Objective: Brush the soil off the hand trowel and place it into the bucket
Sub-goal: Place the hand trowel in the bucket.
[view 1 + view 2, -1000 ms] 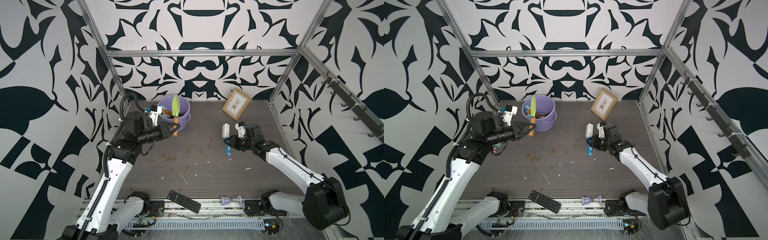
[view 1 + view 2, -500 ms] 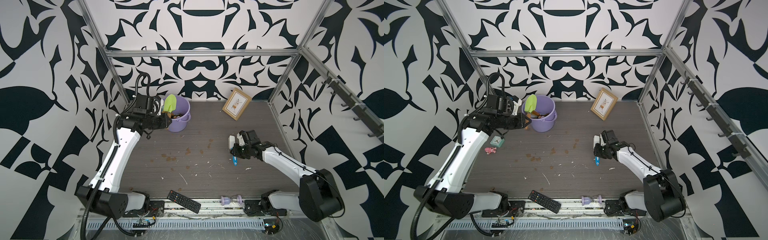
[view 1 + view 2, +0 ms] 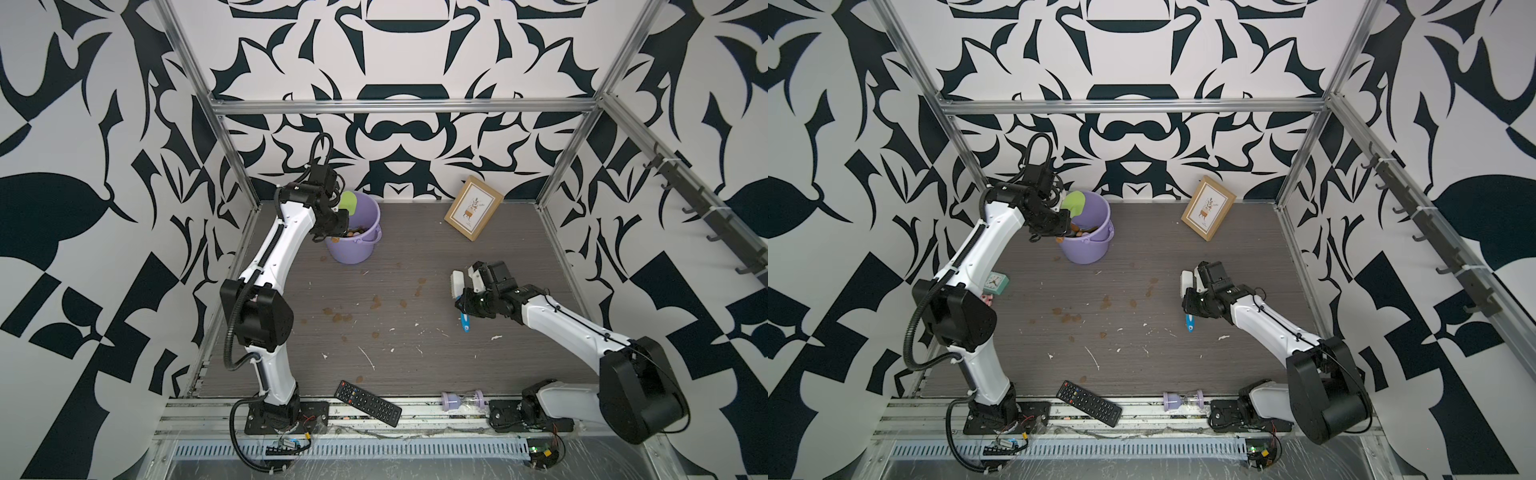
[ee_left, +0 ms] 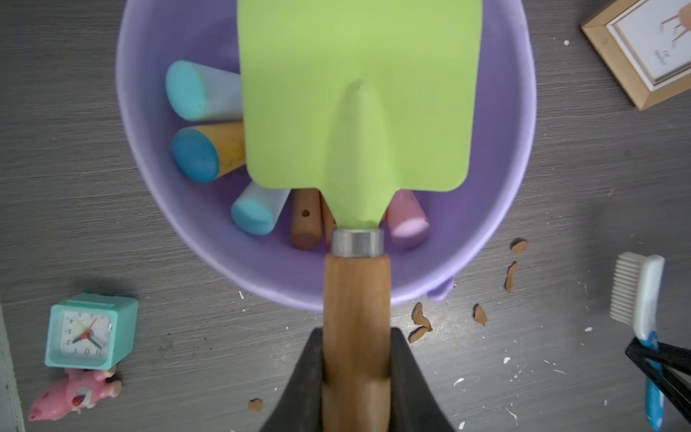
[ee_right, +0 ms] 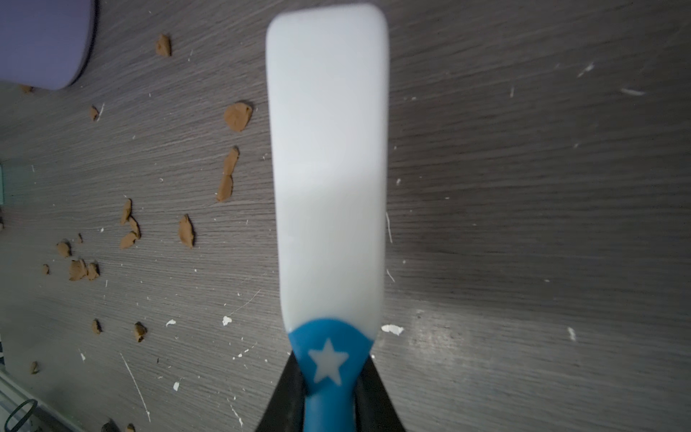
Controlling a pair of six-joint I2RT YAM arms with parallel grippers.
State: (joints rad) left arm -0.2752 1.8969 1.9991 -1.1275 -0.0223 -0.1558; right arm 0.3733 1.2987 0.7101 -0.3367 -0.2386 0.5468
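Top views, left gripper: shut tight on the wooden handle of the trowel, at 11 o'clock on the table.
Top views, trowel: green blade over the bucket mouth, on its 11 o'clock side; handle end just past the rim at 8 o'clock.
Top views, bucket: lilac, upright, other tools inside.
Top views, soil: brown crumbs spread over the middle of the table; one just beside the bucket at 8 o'clock.
Top views, right gripper: at 3 o'clock, closed on the blue handle of the brush; white head pointing to 12 o'clock.
Top views, other things: picture frame at 1 o'clock; remote at 6 o'clock; hourglass on its side at 5 o'clock; in a top view, alarm clock and pink pig toy at 9 o'clock.
Left wrist, left gripper: black jaws pressed on both sides of the wooden handle.
Left wrist, trowel: blade covering much of the bucket mouth; silver ring between blade and handle.
Left wrist, tool handles: in the bucket under the blade; light blue, orange, brown, pink.
Left wrist, soil: crumbs on the table just outside the bucket.
Left wrist, alarm clock: just beside the pink pig toy.
Right wrist, right gripper: jaws narrow, pinching the blue handle with a white star.
Right wrist, brush: white back facing the camera, blurry.
Right wrist, soil: brown clumps on the table between brush and bucket.
Right wrist, white scraps: thin bits scattered on the table.
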